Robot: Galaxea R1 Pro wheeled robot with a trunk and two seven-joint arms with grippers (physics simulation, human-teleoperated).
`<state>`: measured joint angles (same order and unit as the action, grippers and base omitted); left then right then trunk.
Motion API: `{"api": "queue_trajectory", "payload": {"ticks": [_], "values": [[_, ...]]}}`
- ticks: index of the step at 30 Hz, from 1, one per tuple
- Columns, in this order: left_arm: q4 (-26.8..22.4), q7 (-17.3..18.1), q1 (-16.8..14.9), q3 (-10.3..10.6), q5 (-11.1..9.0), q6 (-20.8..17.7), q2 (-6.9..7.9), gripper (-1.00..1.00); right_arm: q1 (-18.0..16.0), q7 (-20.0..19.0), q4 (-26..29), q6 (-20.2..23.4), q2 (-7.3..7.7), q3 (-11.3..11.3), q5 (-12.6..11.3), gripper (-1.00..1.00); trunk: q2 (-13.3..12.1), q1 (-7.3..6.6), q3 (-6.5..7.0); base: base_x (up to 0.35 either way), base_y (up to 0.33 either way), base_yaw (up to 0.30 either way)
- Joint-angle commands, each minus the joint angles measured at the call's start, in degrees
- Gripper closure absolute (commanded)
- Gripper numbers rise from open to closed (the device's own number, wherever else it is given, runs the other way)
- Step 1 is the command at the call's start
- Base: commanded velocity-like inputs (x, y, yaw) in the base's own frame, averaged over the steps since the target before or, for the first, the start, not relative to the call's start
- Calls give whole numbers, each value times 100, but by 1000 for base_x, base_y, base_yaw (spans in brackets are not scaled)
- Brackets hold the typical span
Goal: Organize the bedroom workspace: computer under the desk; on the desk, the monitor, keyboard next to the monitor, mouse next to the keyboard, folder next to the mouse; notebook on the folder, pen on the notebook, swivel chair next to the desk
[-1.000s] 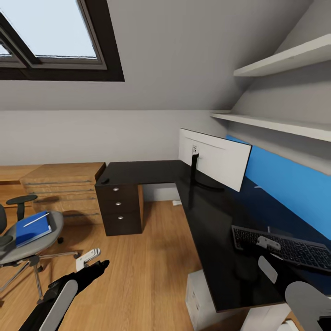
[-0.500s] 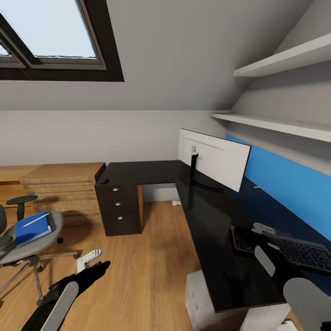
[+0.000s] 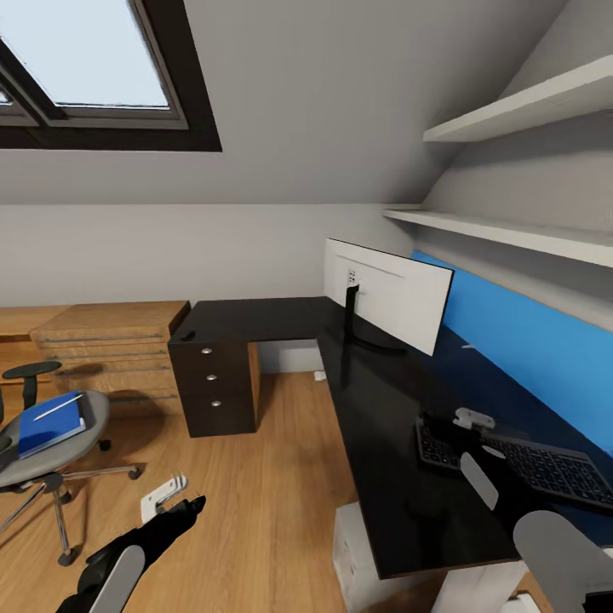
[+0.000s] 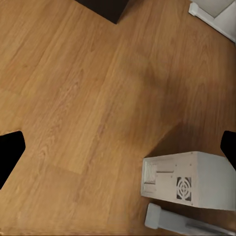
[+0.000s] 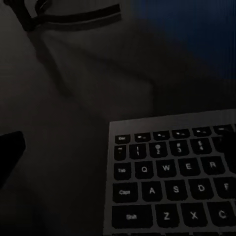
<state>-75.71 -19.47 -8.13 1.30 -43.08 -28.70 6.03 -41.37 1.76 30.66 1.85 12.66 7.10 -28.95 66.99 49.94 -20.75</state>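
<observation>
Folder [image 3: 51,423] with pen [image 3: 58,407] on swivel chair [image 3: 51,447] seat, far left. Left gripper [image 3: 170,498] low over floor, fingers apart, empty. Monitor [image 3: 387,294] at desk [image 3: 375,400] back edge. Right gripper [image 3: 455,426] over keyboard [image 3: 519,460] left end; grip unclear.

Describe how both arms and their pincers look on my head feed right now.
Left arm: black shell with a pale grey oval panel, ending in a black pincer with slim black fingers. Right arm: large grey rounded links over black, with a grey oval panel; its pincer is black too. No cables or markings visible.
</observation>
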Motion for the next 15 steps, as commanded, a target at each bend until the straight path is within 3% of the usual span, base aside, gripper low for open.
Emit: {"api": "queue_trajectory", "payload": {"ticks": [1, 8, 15], "values": [[-12, -58, 3, 12, -60, -7, 5, -100, -3, 18, 9, 17, 8, 36, -41, -100, 5, 0, -7, 0, -317, 0], [-18, -56, 4, 11, -60, -5, 4, -100, -3, 17, 14, 17, -6, 53, -40, -100, 5, 0, -7, 0, -287, 0], [-216, -180, 5, 14, 101, -4, -30, -100, -3, -49, 100, 17, -18, 56, -40, -100, -236, -131, 101, 0, -28, 0]]}}
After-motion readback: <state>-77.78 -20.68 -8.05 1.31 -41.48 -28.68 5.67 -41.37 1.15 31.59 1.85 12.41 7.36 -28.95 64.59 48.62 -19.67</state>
